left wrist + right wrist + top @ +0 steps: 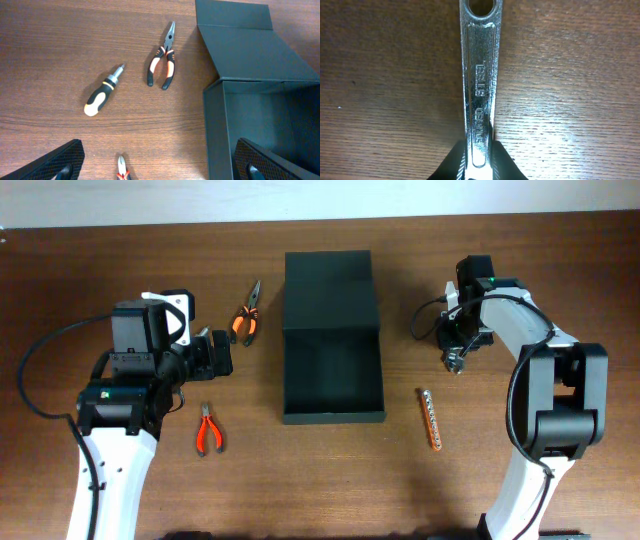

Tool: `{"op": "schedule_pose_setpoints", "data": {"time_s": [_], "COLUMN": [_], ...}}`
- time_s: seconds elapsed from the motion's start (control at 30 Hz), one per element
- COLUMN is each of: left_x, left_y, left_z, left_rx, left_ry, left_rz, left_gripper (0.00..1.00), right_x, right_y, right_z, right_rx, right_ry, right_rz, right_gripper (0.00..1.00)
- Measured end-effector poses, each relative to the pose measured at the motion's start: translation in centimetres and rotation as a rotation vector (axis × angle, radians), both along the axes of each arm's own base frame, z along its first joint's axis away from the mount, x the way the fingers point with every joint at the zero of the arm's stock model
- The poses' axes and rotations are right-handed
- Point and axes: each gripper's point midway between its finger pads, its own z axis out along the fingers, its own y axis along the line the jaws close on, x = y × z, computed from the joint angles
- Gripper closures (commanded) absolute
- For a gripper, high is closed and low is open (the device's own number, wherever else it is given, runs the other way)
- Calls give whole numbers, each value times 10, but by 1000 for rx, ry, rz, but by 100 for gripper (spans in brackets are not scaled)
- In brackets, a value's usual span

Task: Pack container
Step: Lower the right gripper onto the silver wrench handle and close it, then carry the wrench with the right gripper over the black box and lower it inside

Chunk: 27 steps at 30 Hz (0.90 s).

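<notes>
The container (285,370) is a dark green open box in the middle of the table, with its flap lid (330,285) open behind it. In the left wrist view its wall (215,130) is at the right. My left gripper (218,356) is open and empty, left of the box; its fingers (160,167) frame table and the tip of the small red pliers. My right gripper (457,352) is right of the box, low over the table. It is part open around a silver wrench (480,75), whose ring end points away from the camera.
Orange-and-black needle-nose pliers (247,318) (162,62) lie left of the lid. A black-and-yellow screwdriver (102,90) lies near them. Small red pliers (208,430) (121,171) lie at the front left. An orange bit strip (430,420) lies right of the box.
</notes>
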Motion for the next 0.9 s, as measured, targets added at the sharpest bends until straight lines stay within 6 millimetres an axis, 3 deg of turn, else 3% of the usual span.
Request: {"op": "schedule_pose_setpoints", "data": {"time_s": [0.9], "left_x": [0], "left_y": [0], "left_z": [0], "left_rx": [0], "left_ry": [0], "left_rz": [0], "left_gripper": [1], "right_x": [-5], "right_y": [0], "right_z": [0], "right_rx": [1], "right_ry": [21], "right_rz": [-11], "right_gripper": [90]}}
